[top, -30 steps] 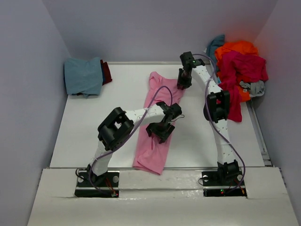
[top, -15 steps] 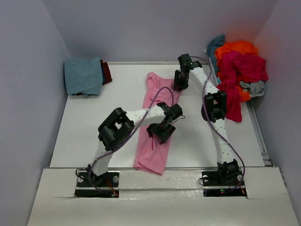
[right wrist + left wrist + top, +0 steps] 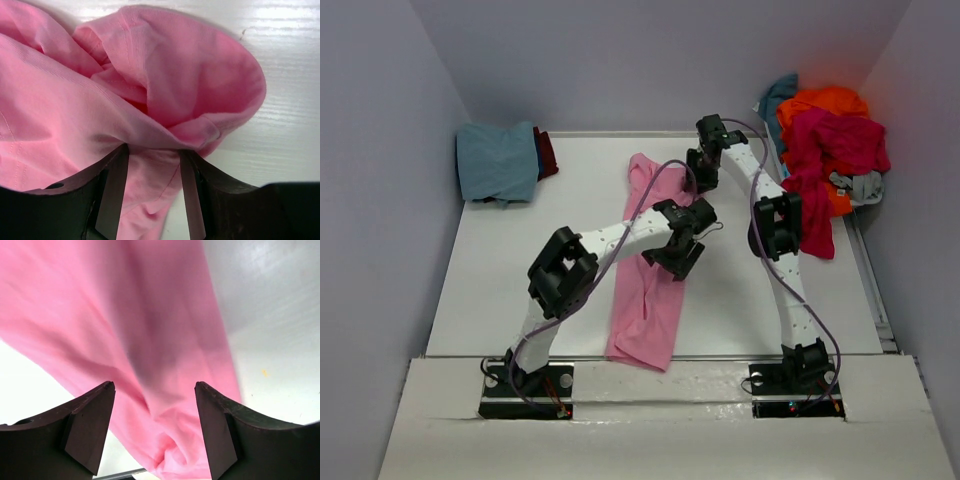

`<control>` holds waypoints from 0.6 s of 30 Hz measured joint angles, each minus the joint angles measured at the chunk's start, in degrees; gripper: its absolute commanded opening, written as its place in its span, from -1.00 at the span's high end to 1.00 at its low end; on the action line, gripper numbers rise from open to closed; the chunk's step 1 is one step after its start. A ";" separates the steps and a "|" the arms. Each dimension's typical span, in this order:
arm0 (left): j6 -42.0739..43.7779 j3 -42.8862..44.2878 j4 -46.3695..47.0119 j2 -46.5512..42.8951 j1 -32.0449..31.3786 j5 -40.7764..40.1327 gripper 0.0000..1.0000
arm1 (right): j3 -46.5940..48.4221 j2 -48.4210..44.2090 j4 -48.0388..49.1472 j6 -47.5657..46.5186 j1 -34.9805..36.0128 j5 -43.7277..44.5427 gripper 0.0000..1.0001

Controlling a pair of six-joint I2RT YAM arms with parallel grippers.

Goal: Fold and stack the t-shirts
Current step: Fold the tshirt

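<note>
A light pink t-shirt (image 3: 645,310) lies lengthwise down the middle of the white table (image 3: 510,280), folded into a narrow strip. My left gripper (image 3: 680,256) hovers over its right edge near the middle. In the left wrist view this gripper (image 3: 155,386) is open, with blurred pink cloth (image 3: 125,325) beneath the fingers. My right gripper (image 3: 700,178) is at the shirt's far right corner. In the right wrist view it (image 3: 152,150) stands open, with loose pink cloth (image 3: 150,185) between the fingers and a rolled fold (image 3: 190,75) over their tips.
A folded dusty teal-blue shirt (image 3: 498,160) lies at the back left on a dark red one (image 3: 547,152). At the back right is a heap of shirts: orange (image 3: 825,100), crimson-magenta (image 3: 835,145), grey (image 3: 860,185) and teal (image 3: 778,95).
The right gripper's jaws have widened and it has shifted slightly left. The left gripper has moved farther up along the shirt. The shirt's far end has shifted slightly left.
</note>
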 measured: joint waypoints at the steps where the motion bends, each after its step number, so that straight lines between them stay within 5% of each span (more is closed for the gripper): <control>1: -0.37 1.22 0.07 -0.04 0.79 -0.50 -0.56 | -0.76 -0.46 0.31 -0.04 0.00 0.04 -0.04; 11: -2.32 8.44 0.98 -1.31 17.62 -6.88 -0.56 | -6.84 -10.62 -2.05 0.04 0.02 5.86 -0.09; 18: -1.14 19.91 2.32 2.95 21.64 -6.73 -0.55 | -13.05 -18.91 -4.70 1.11 0.09 7.76 -0.08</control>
